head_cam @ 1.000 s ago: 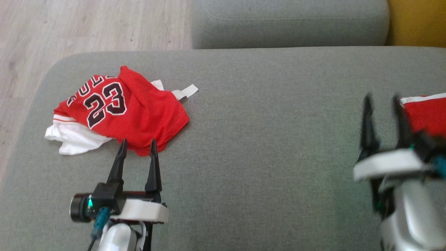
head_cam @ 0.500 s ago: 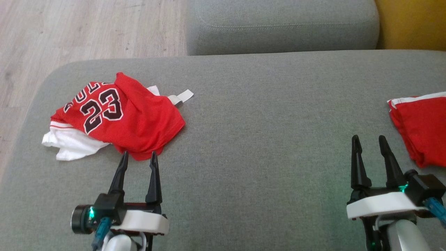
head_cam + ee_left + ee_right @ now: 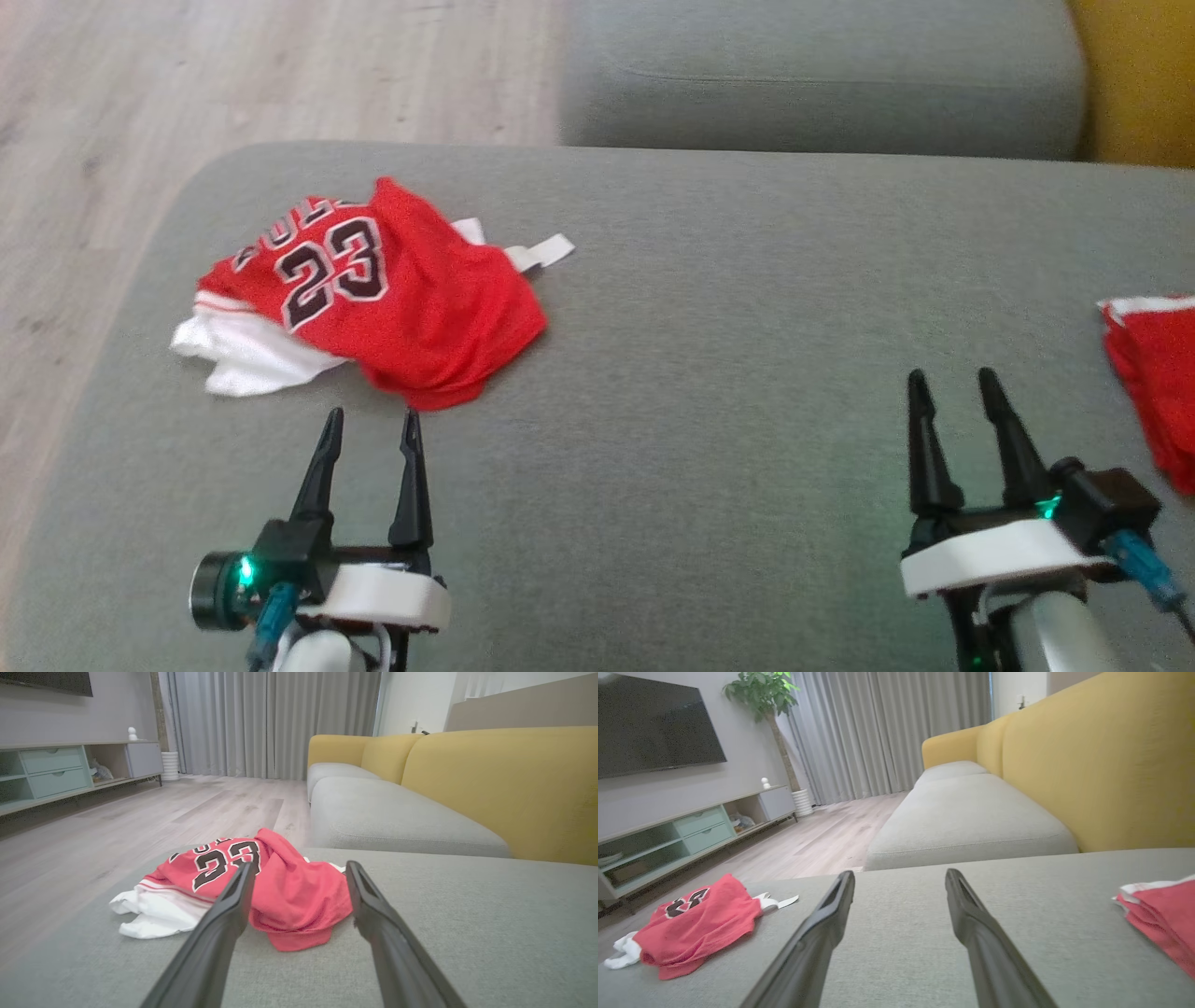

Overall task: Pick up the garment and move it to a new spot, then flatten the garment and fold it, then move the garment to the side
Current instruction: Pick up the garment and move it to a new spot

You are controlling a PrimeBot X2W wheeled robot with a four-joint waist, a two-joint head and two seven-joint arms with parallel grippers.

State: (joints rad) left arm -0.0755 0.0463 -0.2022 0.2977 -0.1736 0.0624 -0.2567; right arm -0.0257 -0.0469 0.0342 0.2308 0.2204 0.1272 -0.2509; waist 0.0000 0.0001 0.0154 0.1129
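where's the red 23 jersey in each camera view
head view: jersey upper left, just beyond the left hand.
left wrist view: jersey centre, partly behind the left hand's fingers.
right wrist view: jersey lower left.
shared landmark: the grey seat cushion farther back.

Soft even daylight, diffuse through curtains (image 3: 275,723); shadows faint. Head view slightly soft, washed. Wrist views wide-angle; fingers (image 3: 219,933) of left pincer (image 3: 300,864) blurred near bottom edge.

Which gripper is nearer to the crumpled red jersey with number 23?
Left. The left gripper is open just before the near hem of the jersey, apart from it. The right gripper is open far across the cushion, near another red garment.
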